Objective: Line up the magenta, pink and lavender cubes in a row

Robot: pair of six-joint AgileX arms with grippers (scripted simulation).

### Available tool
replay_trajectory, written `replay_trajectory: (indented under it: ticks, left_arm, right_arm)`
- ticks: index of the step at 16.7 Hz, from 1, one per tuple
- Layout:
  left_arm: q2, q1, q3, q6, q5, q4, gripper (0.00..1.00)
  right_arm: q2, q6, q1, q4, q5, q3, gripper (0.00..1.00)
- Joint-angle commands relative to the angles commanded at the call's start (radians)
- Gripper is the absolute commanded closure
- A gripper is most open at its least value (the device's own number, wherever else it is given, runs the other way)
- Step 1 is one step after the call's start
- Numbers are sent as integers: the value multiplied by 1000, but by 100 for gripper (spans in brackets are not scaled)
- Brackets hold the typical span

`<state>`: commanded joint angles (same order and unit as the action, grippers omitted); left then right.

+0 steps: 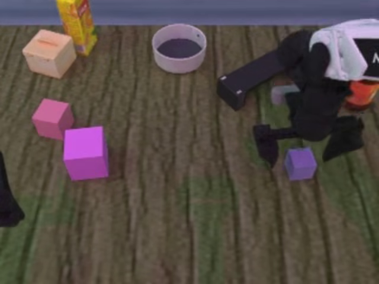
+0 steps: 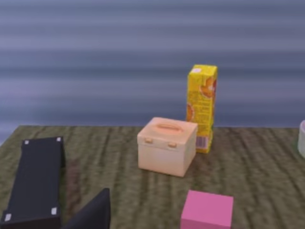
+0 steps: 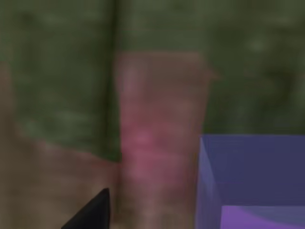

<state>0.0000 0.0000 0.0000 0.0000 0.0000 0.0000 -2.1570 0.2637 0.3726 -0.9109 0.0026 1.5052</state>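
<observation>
- Nearest the front edge of the table, at the far left in the top view, only a dark tip of the left gripper (image 1: 7, 204) is seen; the arm sits parked there, and whether its fingers are parted cannot be told.
- Further in, on the right, the small matte lavender-purple cube (image 1: 301, 163) stands on the mottled green-brown table (image 1: 195, 225); the right gripper (image 1: 303, 145) is lowered over it, its two black fingers spread wide to either side of the cube, nothing held between them; the cube is seen close under that wrist camera (image 3: 252, 181).
- On the left, the large bright magenta cube (image 1: 86, 152) stands just beside the mid-sized dusty pink cube (image 1: 52, 118), the two nearly touching at a corner, well apart from the lavender one.
- The step in hand is judged to be the grasp of the lavender cube; the next move calls for the fingers to be closed squarely on its sides, then for a carry leftward into line with the other two.
- Farthest back a pale peach box with an orange slot (image 1: 50, 53), a yellow juice carton (image 1: 77, 23) and a white round bowl (image 1: 179, 48) are set.
</observation>
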Motion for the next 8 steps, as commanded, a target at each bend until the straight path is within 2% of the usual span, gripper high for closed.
replay_trajectory:
  ticks: [3,7,8]
  left_arm:
    - [0,0,0,0,0,0,0]
    - [0,0,0,0,0,0,0]
    - [0,0,0,0,0,0,0]
  right_arm:
    - [-41,2,2,89,0,-53,0]
    - [-46,3,2,97,0,-59,0]
    - [-46,3,2,97,0,-59,8]
